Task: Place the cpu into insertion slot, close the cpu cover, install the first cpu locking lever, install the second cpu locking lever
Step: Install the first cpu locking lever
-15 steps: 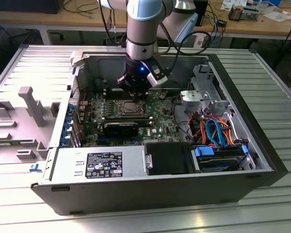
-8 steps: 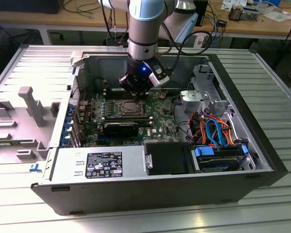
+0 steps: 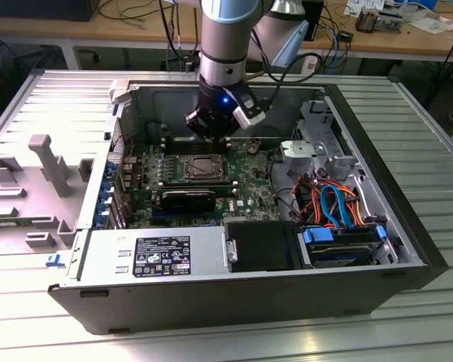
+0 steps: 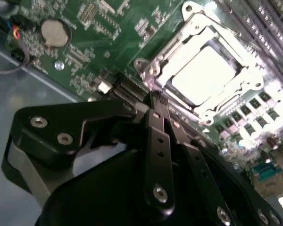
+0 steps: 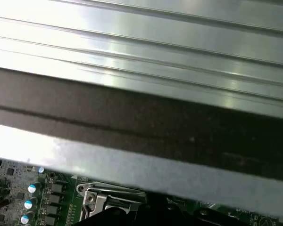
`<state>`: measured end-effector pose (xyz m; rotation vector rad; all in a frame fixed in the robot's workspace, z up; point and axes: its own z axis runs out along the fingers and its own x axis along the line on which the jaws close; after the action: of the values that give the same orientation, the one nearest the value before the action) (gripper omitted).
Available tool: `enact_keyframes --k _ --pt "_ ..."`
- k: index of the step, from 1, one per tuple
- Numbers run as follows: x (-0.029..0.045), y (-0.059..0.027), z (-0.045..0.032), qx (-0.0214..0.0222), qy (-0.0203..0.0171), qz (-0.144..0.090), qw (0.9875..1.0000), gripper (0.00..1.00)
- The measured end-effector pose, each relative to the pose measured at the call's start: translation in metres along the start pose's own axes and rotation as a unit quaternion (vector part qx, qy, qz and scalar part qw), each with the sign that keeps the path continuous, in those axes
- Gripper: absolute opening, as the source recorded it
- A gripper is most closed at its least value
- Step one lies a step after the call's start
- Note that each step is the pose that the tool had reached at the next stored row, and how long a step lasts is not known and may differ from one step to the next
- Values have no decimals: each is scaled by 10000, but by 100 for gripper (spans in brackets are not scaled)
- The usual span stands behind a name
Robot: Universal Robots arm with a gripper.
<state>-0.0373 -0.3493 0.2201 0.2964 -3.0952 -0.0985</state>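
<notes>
Silver-grey chip (image 4: 205, 75) in bright metal frame (image 4: 153, 70), green board (image 3: 249, 185), black gripper (image 4: 155, 101), blue-orange cables (image 3: 336, 200).

Arm reaching straight down, wrist low.
The arm (image 3: 225, 45) hangs near vertical with a blue light lit on its wrist; the black gripper (image 4: 155, 101) points downward, its two fingers (image 4: 156, 136) pressed together, nothing between them in the second wrist view.

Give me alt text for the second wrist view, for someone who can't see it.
The black gripper sits in the foreground, its fingers together, tip at the corner of the insertion slot on the green motherboard. The cpu lies in the slot with the silver cpu cover framing it.
</notes>
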Motion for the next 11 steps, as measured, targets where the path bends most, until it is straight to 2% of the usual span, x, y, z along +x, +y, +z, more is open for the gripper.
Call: enact_keyframes --k 4,11 --pt "17 -88 -4 0 -1 22 10000 11" --pt "25 -134 1 -5 -13 200 9998 11"
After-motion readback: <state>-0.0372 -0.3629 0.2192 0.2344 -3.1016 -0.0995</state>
